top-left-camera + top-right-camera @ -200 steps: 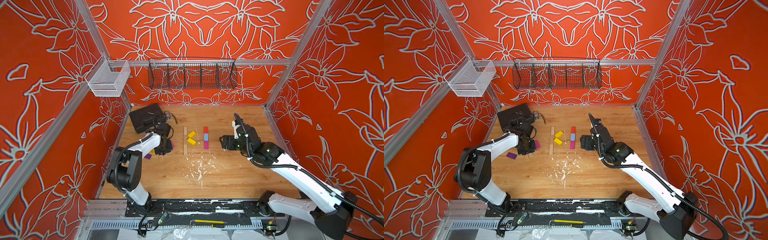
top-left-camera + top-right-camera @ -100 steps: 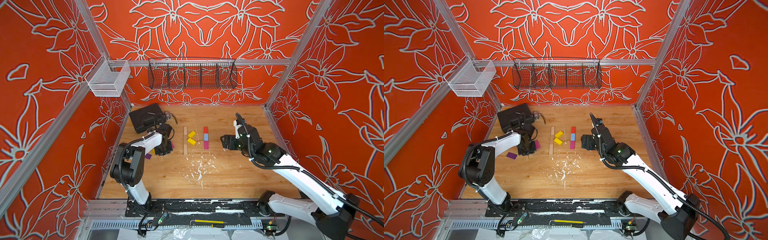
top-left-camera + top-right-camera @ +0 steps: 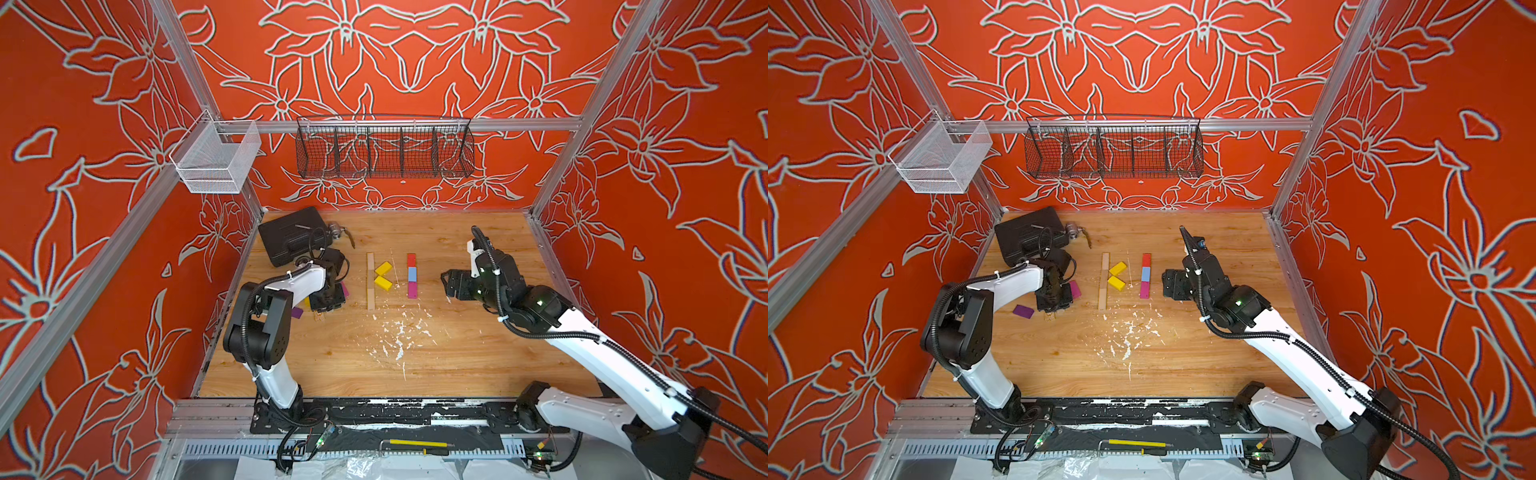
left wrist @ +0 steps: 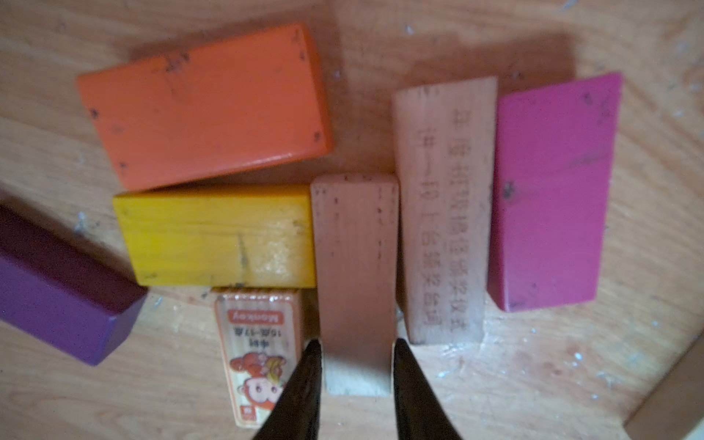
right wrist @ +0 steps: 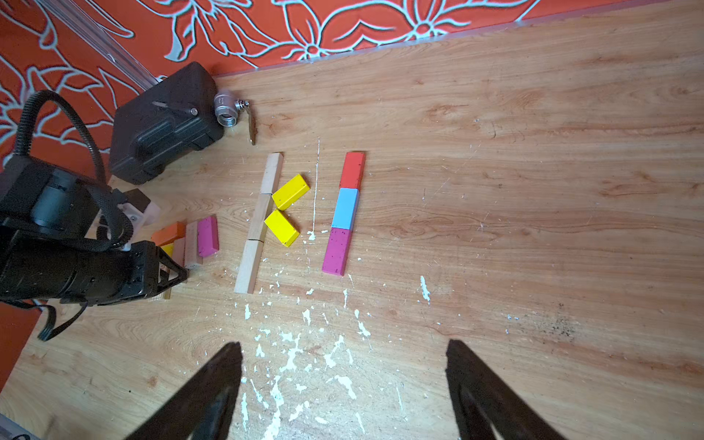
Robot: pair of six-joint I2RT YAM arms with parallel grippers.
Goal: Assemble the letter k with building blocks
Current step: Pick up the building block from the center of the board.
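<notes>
Building blocks (image 3: 383,283) at 12 o'clock of table (image 3: 457,353) centre: pale stem (image 5: 263,213) of bars laid end to end, two yellow blocks (image 5: 290,191) angled at its 3 o'clock, red-blue-magenta row (image 5: 344,213) further toward 3 o'clock. Loose ones at stem's 9 o'clock: orange block (image 4: 205,103), magenta block (image 4: 552,190), purple block (image 4: 57,289), printed pale bar (image 4: 445,209). Left gripper (image 4: 356,343) fingers narrow, pinching plain wood block (image 4: 354,259) by its sides. Right gripper (image 5: 343,344) at row's 3 o'clock, fingers wide apart above the table
</notes>
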